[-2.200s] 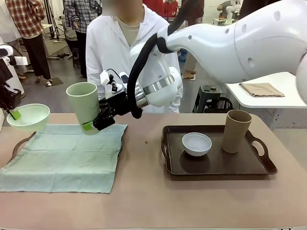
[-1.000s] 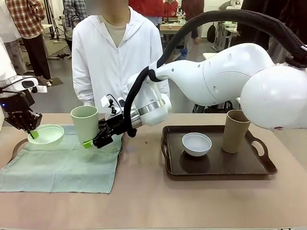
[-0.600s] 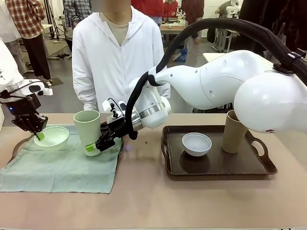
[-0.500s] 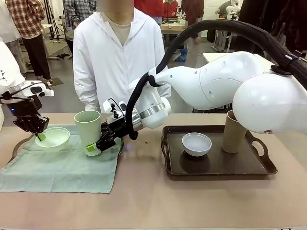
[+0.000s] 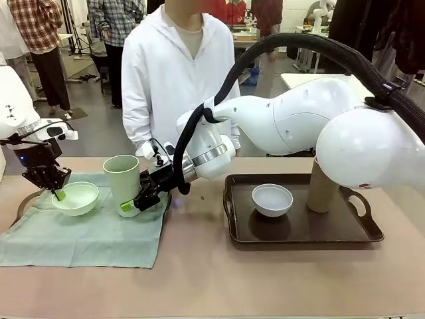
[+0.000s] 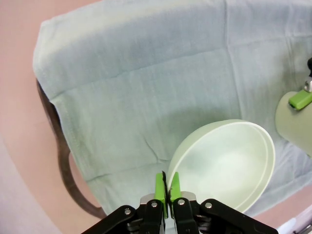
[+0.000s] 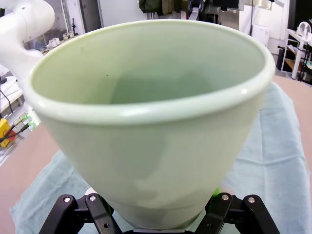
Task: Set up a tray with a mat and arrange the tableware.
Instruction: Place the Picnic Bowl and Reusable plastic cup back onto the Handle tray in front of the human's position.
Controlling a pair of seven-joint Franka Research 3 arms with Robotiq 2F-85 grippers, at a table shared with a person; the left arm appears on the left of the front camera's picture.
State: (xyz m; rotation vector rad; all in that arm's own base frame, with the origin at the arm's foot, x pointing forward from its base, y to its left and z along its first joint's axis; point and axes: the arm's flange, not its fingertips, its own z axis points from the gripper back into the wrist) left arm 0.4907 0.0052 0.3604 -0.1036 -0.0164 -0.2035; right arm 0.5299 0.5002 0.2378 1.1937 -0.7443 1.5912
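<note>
**Operator:** Report the state of both tools.

**Unit:** My left tool (image 6: 167, 187) was pinched shut on the rim of the pale green bowl (image 6: 224, 165), with only the thin wall between its pads. My right tool (image 5: 128, 206) was clamped low on the pale green cup (image 5: 121, 178), near its base.

**Operator:** Where were the items?

**Unit:** Both were over the mat (image 5: 86, 232), which covered the left tray (image 5: 23, 203) on the bench (image 5: 212, 286). The bowl was toward the mat's rear left and looked tilted, not yet seated. The cup was just beside it, near the mat's right edge, leaning slightly. I could not tell whether its base bore fully on the cloth. The white bowl (image 5: 272, 199) and tan cup (image 5: 323, 189) stood on the second tray (image 5: 302, 232), well apart to the right.

**Operator:** Which step was this, and what did the next move require?

**Unit:** In my judgement, this was the set-down of the green pair. The next move called for levelling the cup and confirming contact. Each tool then needed to open just enough to clear and lift straight off without dragging the mat.
</note>
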